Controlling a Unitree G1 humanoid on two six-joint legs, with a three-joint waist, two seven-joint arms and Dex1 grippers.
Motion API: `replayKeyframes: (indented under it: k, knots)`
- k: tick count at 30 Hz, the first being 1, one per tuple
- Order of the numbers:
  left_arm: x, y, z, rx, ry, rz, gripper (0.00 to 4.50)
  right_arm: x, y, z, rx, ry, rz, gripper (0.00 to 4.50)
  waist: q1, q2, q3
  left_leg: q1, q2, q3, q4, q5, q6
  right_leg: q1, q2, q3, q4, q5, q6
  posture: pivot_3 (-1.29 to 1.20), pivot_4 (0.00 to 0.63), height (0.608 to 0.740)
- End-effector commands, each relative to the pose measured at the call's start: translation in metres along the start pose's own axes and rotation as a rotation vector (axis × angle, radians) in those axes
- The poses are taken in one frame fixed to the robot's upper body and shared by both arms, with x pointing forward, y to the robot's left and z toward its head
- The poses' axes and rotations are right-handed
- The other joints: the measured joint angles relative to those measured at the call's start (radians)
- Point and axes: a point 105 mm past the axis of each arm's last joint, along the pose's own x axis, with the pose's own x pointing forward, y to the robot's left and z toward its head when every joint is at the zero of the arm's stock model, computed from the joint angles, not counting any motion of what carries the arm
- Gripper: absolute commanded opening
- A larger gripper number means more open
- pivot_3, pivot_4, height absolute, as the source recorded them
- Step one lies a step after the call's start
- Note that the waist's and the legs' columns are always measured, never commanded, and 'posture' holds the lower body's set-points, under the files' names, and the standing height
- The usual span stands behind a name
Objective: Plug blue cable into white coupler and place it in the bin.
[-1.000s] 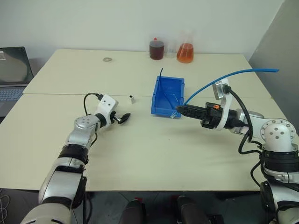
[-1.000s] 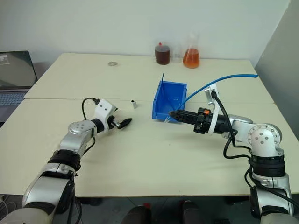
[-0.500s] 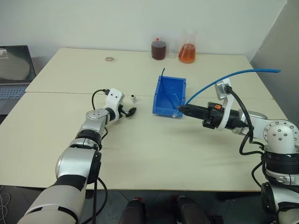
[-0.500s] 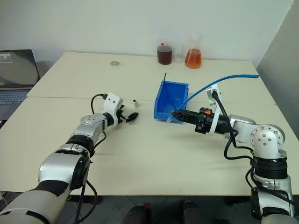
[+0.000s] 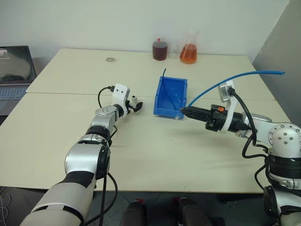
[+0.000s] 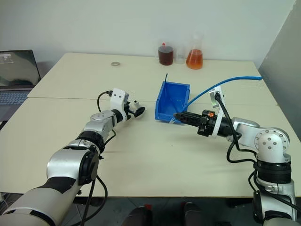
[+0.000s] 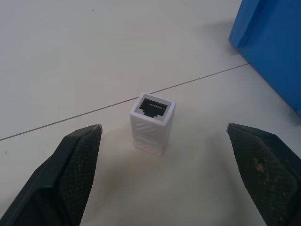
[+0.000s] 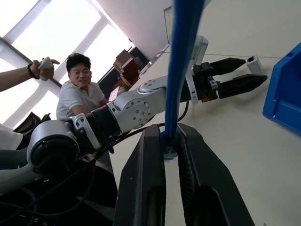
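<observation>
Straddling the white coupler (image 7: 152, 124) with jaws spread wide, the left gripper (image 5: 135, 105) sits low over the table (image 5: 141, 155), one finger on either side and neither touching. The coupler stands upright, socket up, just left of the bin (image 5: 170, 97). To do this well, I'd say close squarely on its flat sides so it doesn't tip. Over on the right, the right gripper (image 5: 185, 111) pinches the blue cable (image 5: 225, 82) near its plug, beside the bin's near corner.

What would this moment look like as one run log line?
left hand: open, straddling upright white coupler | right hand: shut on blue cable | bin: on table, between both hands
</observation>
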Motion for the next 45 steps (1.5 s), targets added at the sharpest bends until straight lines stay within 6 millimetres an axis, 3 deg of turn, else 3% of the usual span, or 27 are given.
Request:
replayKeyframes:
  k: [1,22,30,40,45]
  knots:
    - [0.001,0.001,0.013,0.018,-0.027,0.010,4.49,-0.004,0.010,0.011,-0.048,-0.025,0.023,0.11,0.000,0.000,0.000,0.000,0.000,0.000,0.000,0.000,0.000,0.000,0.000,0.000,0.000,0.000,0.000,0.00,0.150,0.740]
    - [0.008,-0.006,0.032,0.026,-0.064,0.017,4.49,-0.004,0.011,0.009,-0.042,-0.028,0.014,0.11,0.000,0.000,0.000,0.001,-0.009,-0.005,0.002,0.000,0.000,0.000,-0.005,-0.001,0.006,0.000,0.000,0.00,0.150,0.740]
    - [0.005,-0.001,0.029,0.018,-0.055,0.031,3.05,-0.003,0.011,0.009,-0.039,-0.034,0.013,0.11,0.000,0.000,0.000,0.001,-0.009,-0.005,0.002,0.000,0.000,0.000,-0.005,-0.001,0.006,0.000,0.000,0.00,0.150,0.740]
    - [0.004,0.002,0.028,0.020,-0.053,0.044,0.90,-0.003,0.010,0.010,-0.039,-0.033,0.010,0.11,0.000,0.000,0.000,0.001,-0.009,-0.006,0.002,0.000,0.000,0.000,-0.005,-0.001,0.007,0.000,0.000,0.00,0.150,0.740]
    - [0.004,0.001,0.028,0.021,-0.056,0.040,0.77,-0.003,0.010,0.010,-0.041,-0.031,0.009,0.11,0.000,0.000,0.000,0.001,-0.009,-0.006,0.002,0.000,0.000,0.000,-0.005,-0.001,0.007,0.000,0.000,0.00,0.150,0.740]
